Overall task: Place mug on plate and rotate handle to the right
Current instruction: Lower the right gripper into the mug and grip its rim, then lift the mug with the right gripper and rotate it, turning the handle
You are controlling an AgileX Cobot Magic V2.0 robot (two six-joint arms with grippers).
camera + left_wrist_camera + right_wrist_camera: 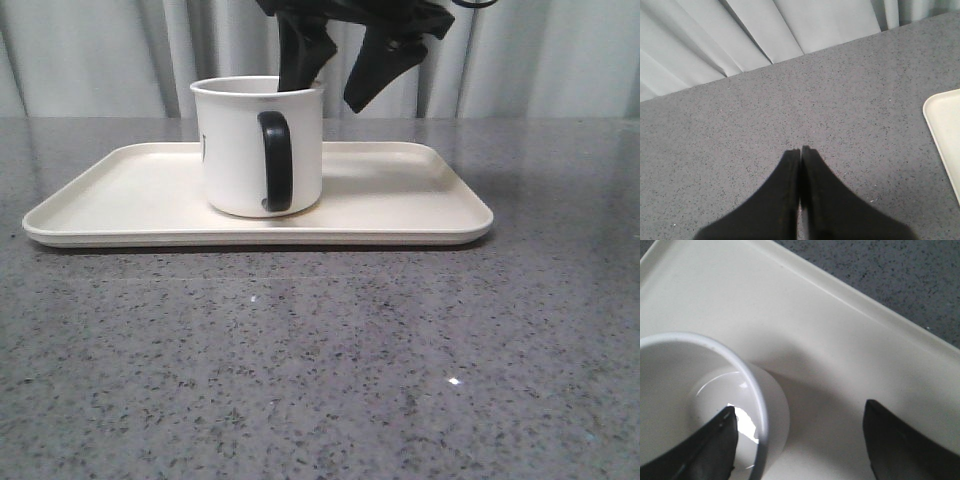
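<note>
Already your white enamel mug (258,145) stands on the cream rectangular plate (420,215), black loop handle (275,160) facing the camera. Your right gripper (797,440) straddles the rim, fingers wide; close it and rotate the handle rightward.

- One mug (245,145), white, standing upright on the tray.
- One handle (275,160), a black loop on the mug's wall.
- One plate (130,195), a cream rectangular tray with a low rim.
- Two grippers: the right gripper (338,75) and the left gripper (800,152).
- One printed mark at the mug's side, only partly visible, possibly a face.
- One table (320,380), grey speckled stone.
</note>
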